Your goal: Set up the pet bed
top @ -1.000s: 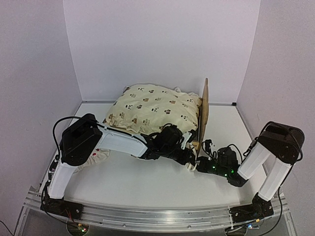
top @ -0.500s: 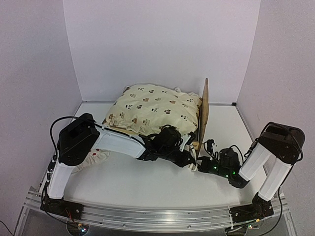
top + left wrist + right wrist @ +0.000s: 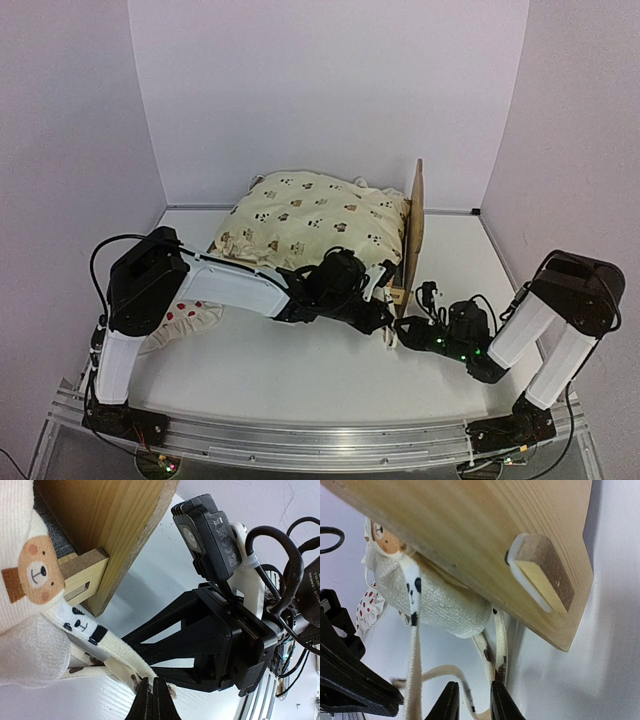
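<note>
The pet bed stands at the back of the table, its plywood headboard on the right. The cream animal-print quilt lies heaped over it. Both grippers meet at the bed's near right corner. My left gripper is shut on the end of a cream tie strap of the quilt, just below the wooden corner. My right gripper is low beside the headboard, fingers slightly apart, with another thin strap running between them. The right gripper also shows in the left wrist view.
The white red-dotted pillow lies on the table at the left, partly under my left arm. A wooden tenon sticks out of the headboard. The grey fabric base shows under the quilt. Walls close off the back and sides.
My left arm's elbow has swung left, uncovering more of the pillow. My right gripper has edged a little closer to the bed corner. The bed and quilt have not moved.
</note>
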`<state>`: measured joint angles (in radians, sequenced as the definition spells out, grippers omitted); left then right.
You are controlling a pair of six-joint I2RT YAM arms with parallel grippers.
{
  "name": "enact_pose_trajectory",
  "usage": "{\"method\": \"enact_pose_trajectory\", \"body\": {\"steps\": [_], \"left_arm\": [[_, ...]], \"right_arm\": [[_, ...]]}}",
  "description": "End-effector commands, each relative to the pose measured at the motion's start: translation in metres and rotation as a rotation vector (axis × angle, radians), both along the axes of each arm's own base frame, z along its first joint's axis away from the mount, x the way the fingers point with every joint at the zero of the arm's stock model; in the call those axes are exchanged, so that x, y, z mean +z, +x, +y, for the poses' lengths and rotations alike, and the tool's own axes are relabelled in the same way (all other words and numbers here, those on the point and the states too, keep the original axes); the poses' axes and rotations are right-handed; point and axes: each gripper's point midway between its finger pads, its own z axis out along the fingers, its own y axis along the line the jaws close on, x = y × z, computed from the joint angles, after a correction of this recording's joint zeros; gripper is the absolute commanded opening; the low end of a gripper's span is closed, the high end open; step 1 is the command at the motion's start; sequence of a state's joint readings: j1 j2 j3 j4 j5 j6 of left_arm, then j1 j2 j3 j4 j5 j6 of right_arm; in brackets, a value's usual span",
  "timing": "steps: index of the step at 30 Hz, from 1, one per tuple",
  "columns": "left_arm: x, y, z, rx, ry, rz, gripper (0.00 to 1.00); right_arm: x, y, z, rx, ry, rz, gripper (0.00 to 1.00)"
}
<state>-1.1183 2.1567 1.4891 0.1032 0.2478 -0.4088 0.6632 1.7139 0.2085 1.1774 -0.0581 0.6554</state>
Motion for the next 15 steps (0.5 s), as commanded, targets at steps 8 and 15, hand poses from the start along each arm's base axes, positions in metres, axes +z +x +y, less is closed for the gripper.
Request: {"method": "enact_pose_trajectory", "body": {"steps": [8, 15], "left_arm": [[0.035, -0.004, -0.006, -0.031, -0.07, -0.032, 0.0], [0.04, -0.003, -0.008, -0.032, -0.079, -0.038, 0.0]], "right_arm": [[0.009, 0.009, 0.017, 0.048, 0.027, -0.031, 0.37], [0.009, 0.005, 0.032, 0.135, 0.041, -0.027, 0.38]]}}
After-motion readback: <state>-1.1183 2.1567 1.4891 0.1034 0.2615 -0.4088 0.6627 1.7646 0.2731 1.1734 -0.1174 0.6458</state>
